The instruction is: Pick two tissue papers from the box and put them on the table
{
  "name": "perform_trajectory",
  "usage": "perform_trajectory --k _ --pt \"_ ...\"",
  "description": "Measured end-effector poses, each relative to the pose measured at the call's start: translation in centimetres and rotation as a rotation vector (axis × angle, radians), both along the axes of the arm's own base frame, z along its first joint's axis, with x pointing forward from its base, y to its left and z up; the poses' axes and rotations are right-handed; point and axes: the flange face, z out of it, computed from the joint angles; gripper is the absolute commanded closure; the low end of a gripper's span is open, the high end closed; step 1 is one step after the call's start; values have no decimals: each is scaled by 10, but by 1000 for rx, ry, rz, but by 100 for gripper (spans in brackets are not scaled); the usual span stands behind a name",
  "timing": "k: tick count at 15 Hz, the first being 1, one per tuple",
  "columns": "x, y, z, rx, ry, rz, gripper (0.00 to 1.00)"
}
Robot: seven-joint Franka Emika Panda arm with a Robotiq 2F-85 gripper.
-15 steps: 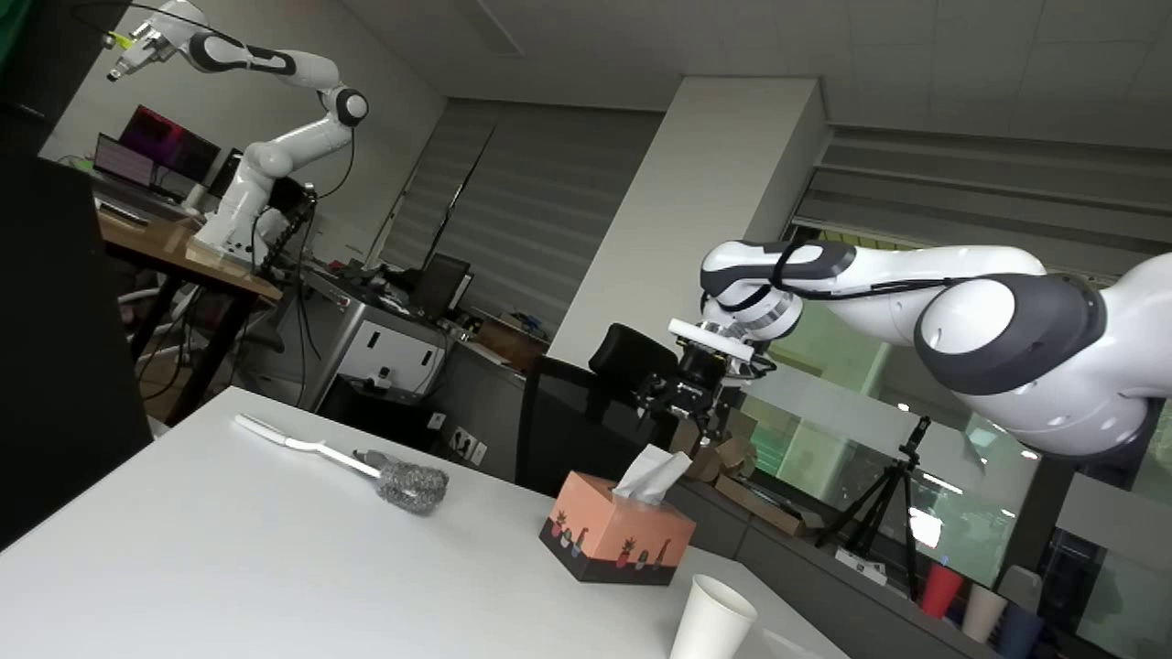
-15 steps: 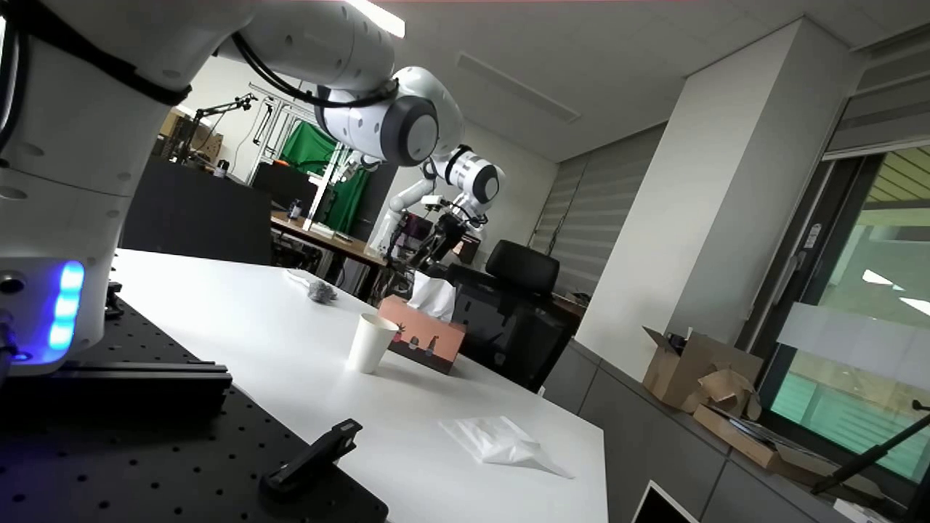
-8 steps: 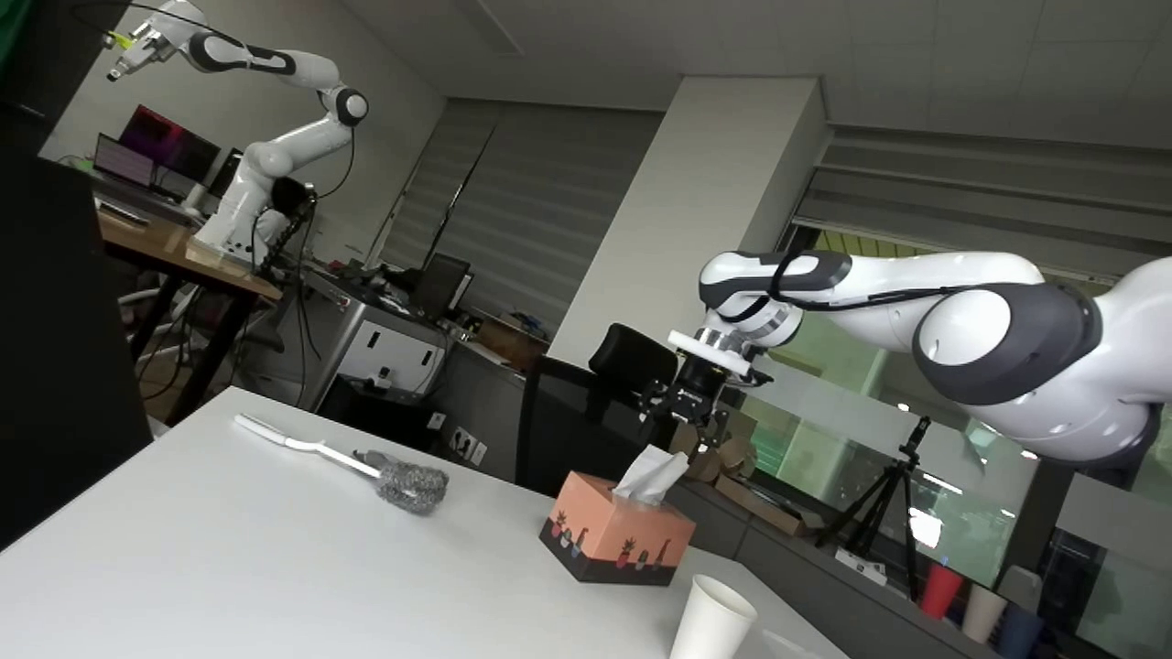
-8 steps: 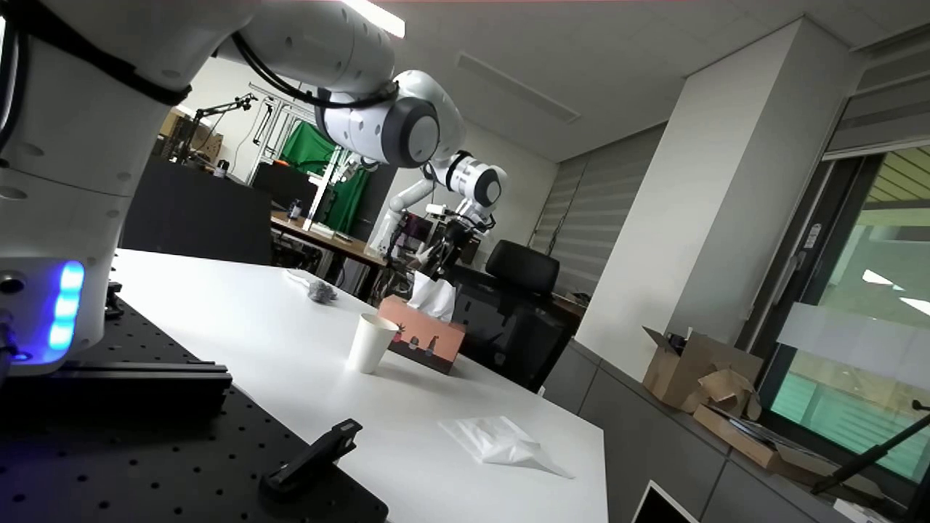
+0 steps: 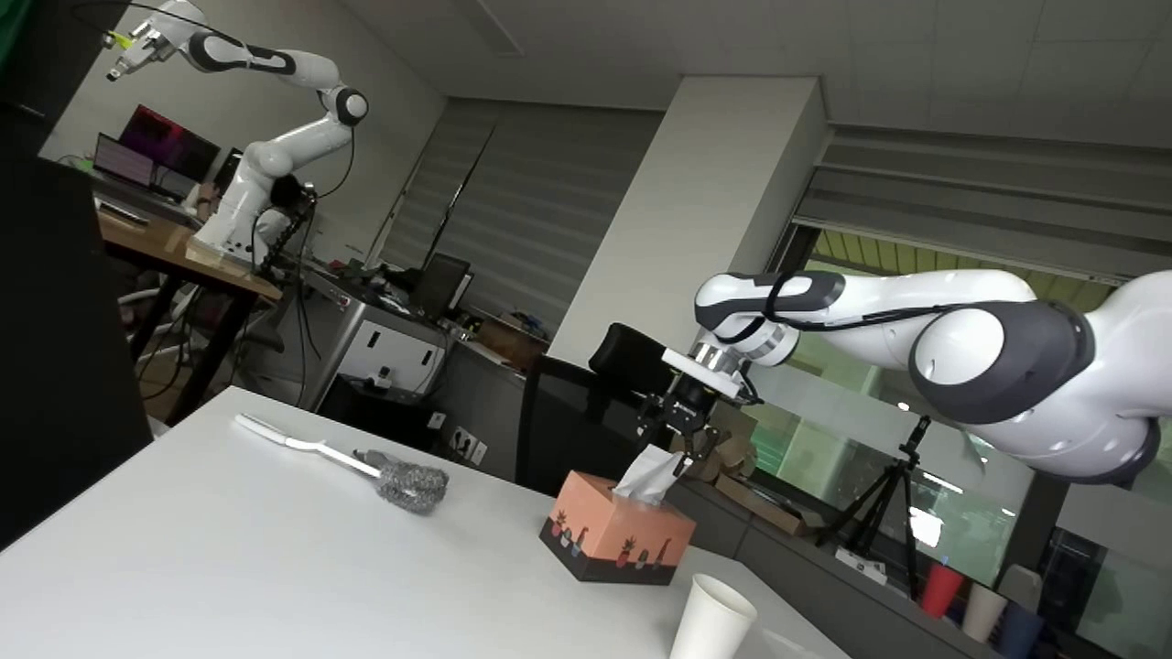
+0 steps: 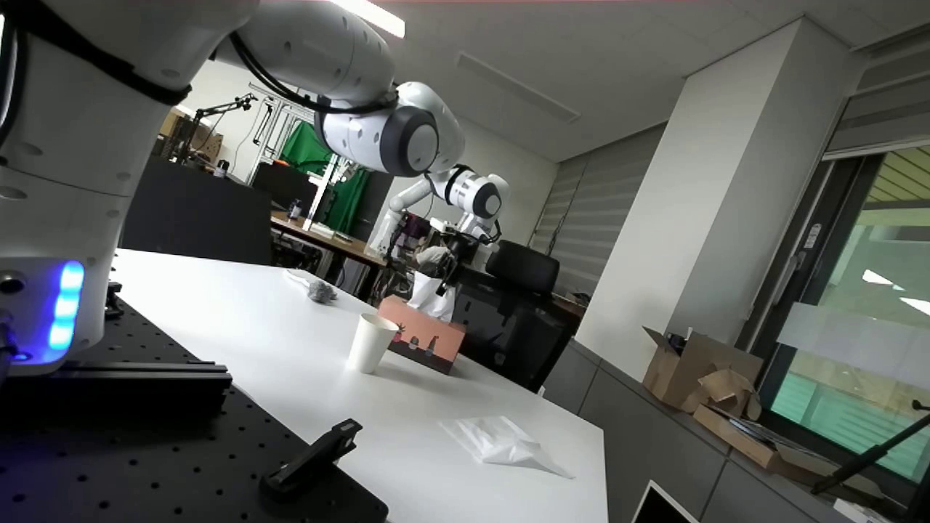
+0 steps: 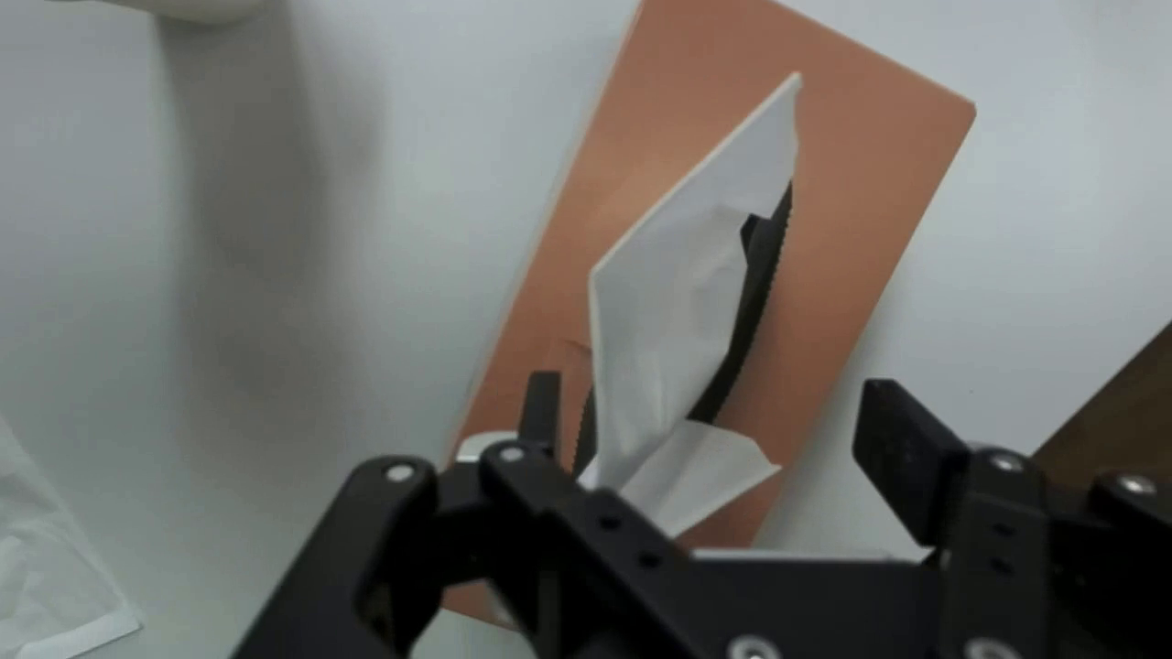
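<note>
on the smooth white worktop (image 5: 320, 549), thin white tissue paper (image 7: 673, 320) pokes from a rectangular salmon box (image 5: 623, 535); the black end effector (image 7: 714, 403), spread wide, seems to flank the paper. a pale angular pillar (image 5: 682, 220) stands beyond.

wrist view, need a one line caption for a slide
Open gripper above the salmon box on the white table, a white tissue sticking up out of the box's top.
</note>
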Motion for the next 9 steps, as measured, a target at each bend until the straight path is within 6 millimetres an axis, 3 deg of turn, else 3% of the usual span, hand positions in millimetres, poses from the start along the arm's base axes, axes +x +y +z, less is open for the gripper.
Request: perform_trajectory --k 4,7,9 --pt "4 -4 0 -10 -35 -11 75" --pt "4 -8 13 -16 -40 -17 96" --pt "2 -12 28 -15 -36 -23 100"
